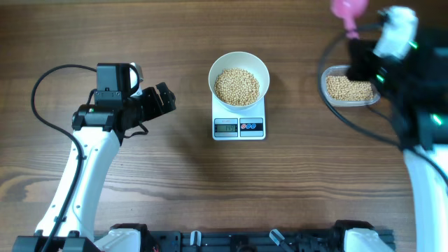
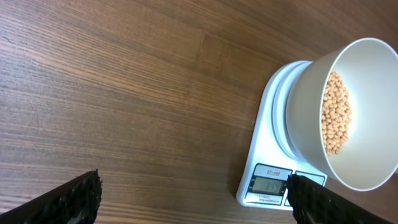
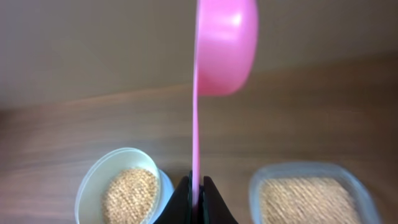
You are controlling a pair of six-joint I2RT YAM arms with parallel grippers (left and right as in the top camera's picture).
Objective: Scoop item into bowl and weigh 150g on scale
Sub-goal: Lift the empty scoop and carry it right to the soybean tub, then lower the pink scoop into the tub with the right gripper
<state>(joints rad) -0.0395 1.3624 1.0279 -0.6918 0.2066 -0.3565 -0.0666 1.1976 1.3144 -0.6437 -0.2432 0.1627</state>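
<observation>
The right fingers (image 3: 184,203) are pressed together on the thin handle of a pink scoop (image 3: 227,43), pinching it near its end. The handle runs straight away from them to the cup, which is seen side-on, so what it holds cannot be told. From overhead the scoop sits above the far side of a clear tub (image 1: 325,84) of beans (image 1: 346,89) at the right of the worktop (image 1: 175,182), with the right arm over the tub's far right corner. The left fingers (image 1: 165,99) are spread wide and hold nothing; they hang over bare wood left of the scale (image 1: 239,117), pointing toward it and well apart from it. The white bowl (image 1: 212,73) stands on the scale in the middle of the worktop, covering most of its plate, with a layer of beans across its bottom. The scale's display faces the near edge; its digits are too small to read.
</observation>
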